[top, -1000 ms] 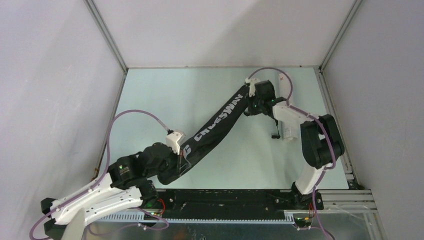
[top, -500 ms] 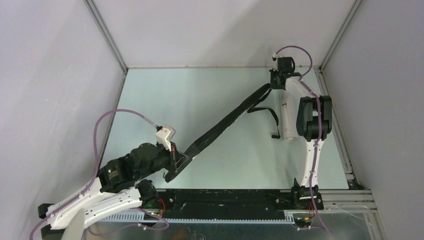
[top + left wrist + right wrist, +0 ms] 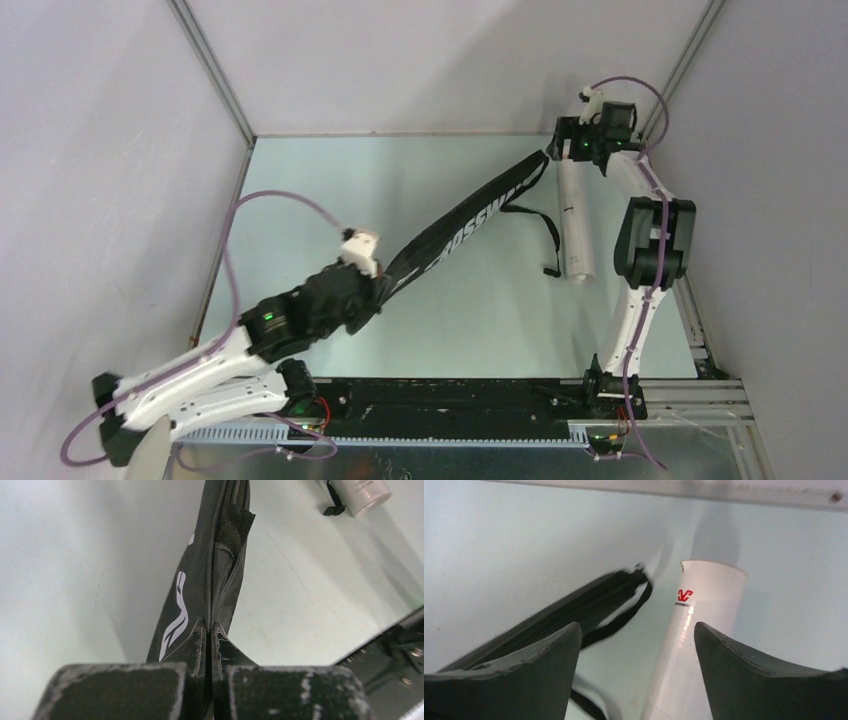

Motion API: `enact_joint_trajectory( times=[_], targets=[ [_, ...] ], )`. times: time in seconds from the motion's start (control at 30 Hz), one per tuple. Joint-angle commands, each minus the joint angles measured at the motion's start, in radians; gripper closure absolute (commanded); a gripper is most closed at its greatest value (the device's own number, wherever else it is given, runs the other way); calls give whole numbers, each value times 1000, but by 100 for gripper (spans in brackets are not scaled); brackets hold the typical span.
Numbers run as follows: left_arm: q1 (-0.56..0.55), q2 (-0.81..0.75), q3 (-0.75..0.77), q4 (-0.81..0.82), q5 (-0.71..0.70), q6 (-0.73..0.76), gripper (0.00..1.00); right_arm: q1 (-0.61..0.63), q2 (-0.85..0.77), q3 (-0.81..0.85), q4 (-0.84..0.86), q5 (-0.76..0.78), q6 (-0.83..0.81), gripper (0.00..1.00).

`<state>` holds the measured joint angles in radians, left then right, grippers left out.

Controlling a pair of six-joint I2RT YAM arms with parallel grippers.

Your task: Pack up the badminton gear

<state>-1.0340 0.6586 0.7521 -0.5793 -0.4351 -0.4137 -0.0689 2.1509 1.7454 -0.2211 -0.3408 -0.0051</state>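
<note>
A long black racket bag (image 3: 470, 215) with white lettering runs diagonally from the near left to the far right of the table. My left gripper (image 3: 383, 287) is shut on its near end, and in the left wrist view the fabric is pinched between the fingers (image 3: 198, 645). My right gripper (image 3: 560, 150) hovers open at the far right, just past the bag's far tip and touching nothing. A white tube (image 3: 573, 218) with a red logo (image 3: 684, 594) lies under it beside the bag (image 3: 589, 605). The bag's black strap (image 3: 545, 232) trails on the table.
The enclosure's back wall and metal frame (image 3: 655, 110) stand close behind my right gripper. A black rail (image 3: 450, 395) runs along the near edge by the arm bases. The tube's capped end (image 3: 361, 492) points toward the near side.
My right gripper has opened and let go of the bag's far end, moving to the far right corner. My left arm has shifted the near end up and right, turning the lettering upward.
</note>
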Motion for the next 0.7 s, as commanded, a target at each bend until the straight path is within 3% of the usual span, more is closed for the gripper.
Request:
enact_joint_trajectory(
  times=[0.0,0.1,0.2,0.27,0.3,0.37,0.57,0.67],
  targets=[
    [-3,235,8,330,-60,275,100,-4,-231,-144,191,-104,75,9],
    [-2,356,-15,471,-59,378,100,-9,-404,-319,298,-115,142,1],
    [-3,449,27,465,4,407,99,-1,-571,-482,304,-78,182,1],
    [-4,495,44,479,115,409,73,11,-658,-559,284,-41,213,1],
    [-4,515,65,476,186,403,38,15,-683,-581,275,-28,231,1],
    [-6,518,108,444,233,359,5,13,-763,-637,238,-1,305,1],
    [-8,303,143,340,254,231,0,13,-1037,-828,84,152,357,1],
    [19,164,116,238,4,121,0,10,-1220,-905,11,290,365,1]
  ],
)
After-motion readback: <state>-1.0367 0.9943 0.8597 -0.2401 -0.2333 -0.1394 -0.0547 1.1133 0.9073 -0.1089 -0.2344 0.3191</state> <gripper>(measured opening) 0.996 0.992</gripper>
